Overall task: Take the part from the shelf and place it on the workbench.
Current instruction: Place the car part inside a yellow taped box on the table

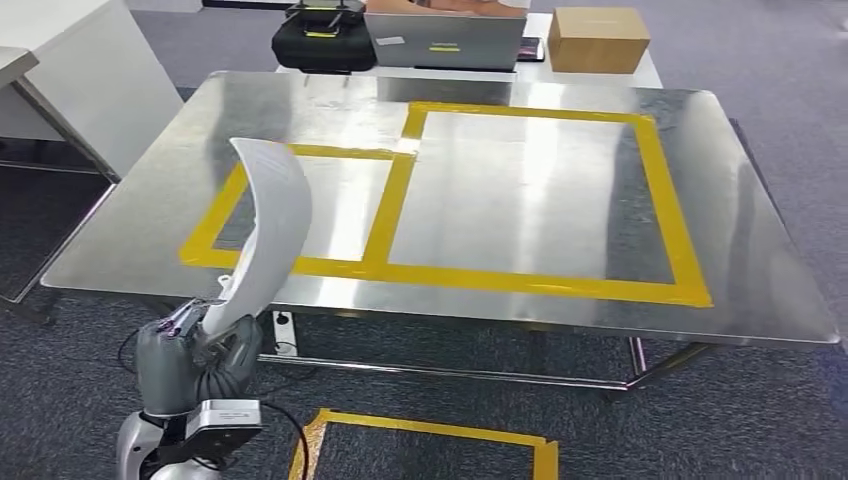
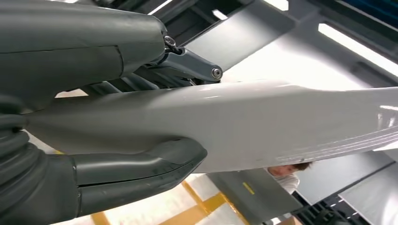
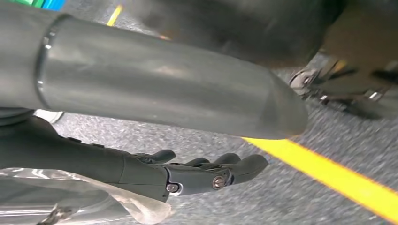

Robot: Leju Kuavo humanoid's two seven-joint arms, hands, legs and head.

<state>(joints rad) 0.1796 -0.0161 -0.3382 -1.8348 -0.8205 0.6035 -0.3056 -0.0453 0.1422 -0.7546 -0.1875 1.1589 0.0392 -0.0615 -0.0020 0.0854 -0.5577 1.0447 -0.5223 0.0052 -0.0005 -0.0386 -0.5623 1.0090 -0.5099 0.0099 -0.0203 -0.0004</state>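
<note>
A long, curved white part stands up from my left hand, which grips its lower end just in front of the workbench's near left edge. Its upper end leans over the left yellow-taped box on the steel workbench. Up close, the thumb and fingers of my left hand clamp the white part from both sides. My right hand hangs above the grey carpet with its fingers loosely extended and nothing in them.
Yellow tape marks a small box and a larger box on the bench top. Behind the bench sit a black bag, a laptop and a cardboard box. A white table stands at the left. A yellow floor square lies below.
</note>
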